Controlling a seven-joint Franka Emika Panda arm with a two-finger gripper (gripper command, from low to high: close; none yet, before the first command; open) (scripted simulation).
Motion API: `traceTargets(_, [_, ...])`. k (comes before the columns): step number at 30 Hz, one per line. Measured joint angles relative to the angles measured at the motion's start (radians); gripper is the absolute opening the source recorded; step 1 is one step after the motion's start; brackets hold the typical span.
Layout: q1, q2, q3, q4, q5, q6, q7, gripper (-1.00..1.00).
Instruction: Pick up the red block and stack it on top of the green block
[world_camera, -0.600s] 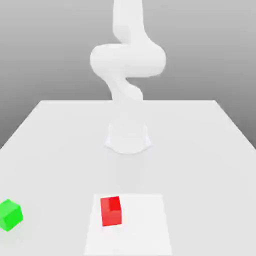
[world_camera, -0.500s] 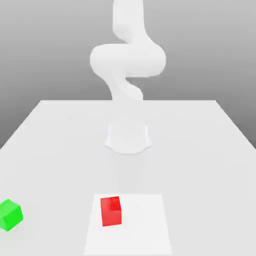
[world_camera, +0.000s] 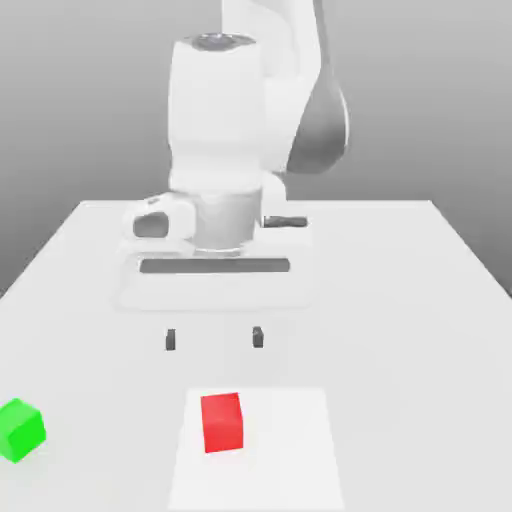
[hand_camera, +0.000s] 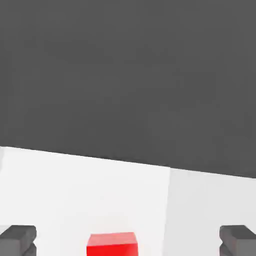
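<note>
End effector (world_camera: 214, 339) hangs above the table (world_camera: 420, 300), fingers spread wide apart, nothing between them. Red block (world_camera: 222, 422) sits on a lighter square patch (world_camera: 290, 450) of the table, near the front edge, in front of the end effector and apart from it. In the hand view the red block (hand_camera: 111, 244) lies between the two dark fingertips (hand_camera: 17, 239), probably well below them. Green block (world_camera: 20, 430) rests at the exterior view's far left, well apart from the red block.
</note>
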Motion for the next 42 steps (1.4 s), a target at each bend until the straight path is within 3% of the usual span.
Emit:
traceTargets(8, [-0.032,0.29,0.041,-0.013,0.085,0.225,-0.09,0.0])
traceTargets(9, [-0.036,0.31,0.045,-0.01,0.089,0.242,-0.093,-1.0])
traceTargets(16, [-0.037,0.307,0.047,-0.011,0.086,0.239,-0.09,-1.0])
traceTargets(22, [-0.032,0.114,0.029,-0.038,0.042,0.073,-0.06,-1.0])
traceTargets(34, [-0.354,0.225,-0.17,0.284,0.12,-0.147,-0.189,-1.0])
traceTargets(38, [-0.4,0.351,-0.15,0.314,0.187,-0.055,-0.242,-1.0])
traceTargets(39, [-0.408,0.377,-0.14,0.316,0.2,-0.032,-0.252,1.0])
traceTargets(42, [-0.408,0.377,-0.14,0.316,0.2,-0.032,-0.252,1.0])
